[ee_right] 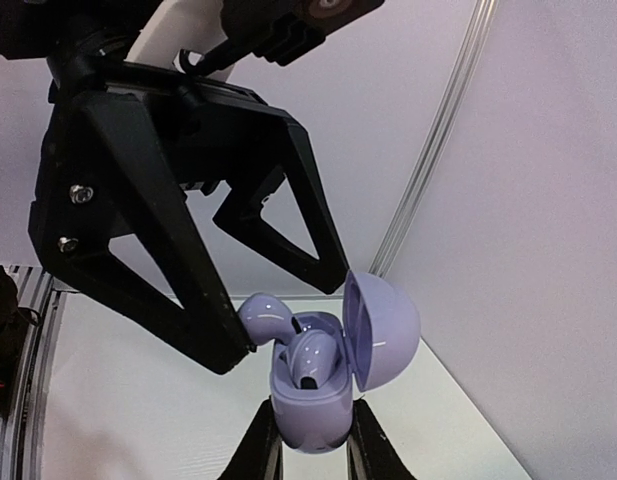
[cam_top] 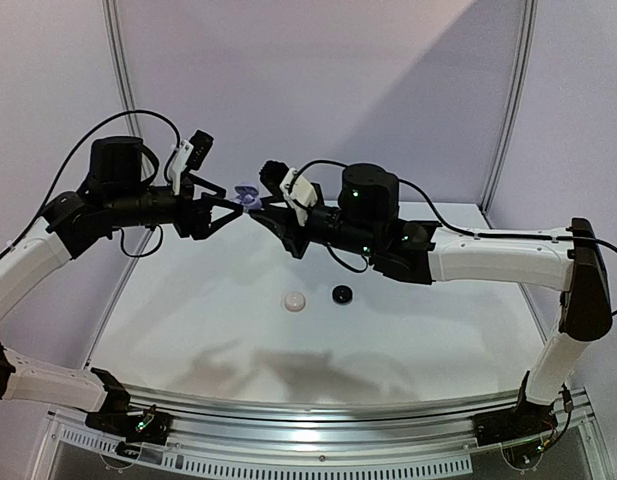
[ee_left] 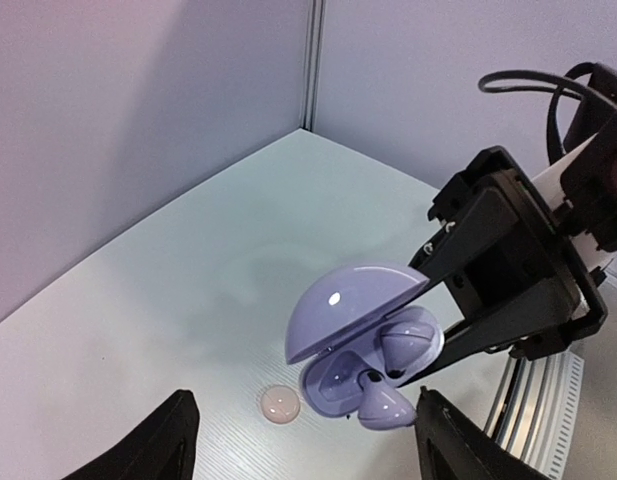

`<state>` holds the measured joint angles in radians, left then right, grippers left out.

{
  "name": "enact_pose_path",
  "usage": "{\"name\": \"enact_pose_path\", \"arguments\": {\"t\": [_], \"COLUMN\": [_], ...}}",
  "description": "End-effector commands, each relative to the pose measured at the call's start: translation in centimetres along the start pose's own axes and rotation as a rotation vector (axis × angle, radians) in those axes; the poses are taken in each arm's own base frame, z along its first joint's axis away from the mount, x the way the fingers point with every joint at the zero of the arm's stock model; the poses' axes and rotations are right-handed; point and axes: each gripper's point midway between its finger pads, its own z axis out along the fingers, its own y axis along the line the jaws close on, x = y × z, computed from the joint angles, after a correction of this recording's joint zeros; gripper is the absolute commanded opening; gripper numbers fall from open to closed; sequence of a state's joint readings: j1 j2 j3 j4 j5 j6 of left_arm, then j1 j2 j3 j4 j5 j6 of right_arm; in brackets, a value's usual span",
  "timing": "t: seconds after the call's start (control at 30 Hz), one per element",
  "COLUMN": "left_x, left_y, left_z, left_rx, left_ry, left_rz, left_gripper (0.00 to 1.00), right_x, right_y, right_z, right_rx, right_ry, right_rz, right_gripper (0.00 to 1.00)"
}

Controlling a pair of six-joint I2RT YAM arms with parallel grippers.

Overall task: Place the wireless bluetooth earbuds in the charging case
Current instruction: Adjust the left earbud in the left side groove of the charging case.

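My right gripper [ee_right: 313,445] is shut on the base of an open lavender charging case [ee_right: 313,400] and holds it high above the table [cam_top: 408,330]. One lavender earbud [ee_right: 313,358] sits in a well of the case. A second lavender earbud [ee_right: 260,315] lies half out over the case's rim, touching one finger of my left gripper [ee_right: 283,320]. The left gripper [ee_left: 306,425] is open, its fingers wide on either side of the case [ee_left: 353,345] and of the loose bud [ee_left: 390,408]. In the top view both grippers meet at the case [cam_top: 247,195].
A white round puck [cam_top: 293,300] and a black round puck [cam_top: 341,293] lie on the table below the arms. The white puck also shows in the left wrist view [ee_left: 278,404]. Walls close the table at the back and sides.
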<state>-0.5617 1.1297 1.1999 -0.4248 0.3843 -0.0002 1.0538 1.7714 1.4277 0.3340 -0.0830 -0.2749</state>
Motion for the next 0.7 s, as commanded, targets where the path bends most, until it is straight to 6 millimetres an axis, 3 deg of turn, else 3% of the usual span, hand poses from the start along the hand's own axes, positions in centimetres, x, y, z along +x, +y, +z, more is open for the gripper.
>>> {"name": "enact_pose_path", "arguments": {"t": [0.0,0.67], "left_x": [-0.8,-1.3], "left_y": [0.3,2.0], "left_z": [-1.1,-1.9], "left_rx": [-0.033,-0.134], "left_ry": [-0.018,-0.025], "left_rz": [0.060,0.126], "left_gripper": [0.75,0.70], "right_x": [-3.0,-3.4], "right_y": [-0.5,0.1], "right_z": [-0.9,-0.7], "right_rx": [0.017,-0.024], "right_ry": [-0.065,-0.073], "right_rz": [-0.013,-0.036], "right_gripper": [0.00,0.00]}}
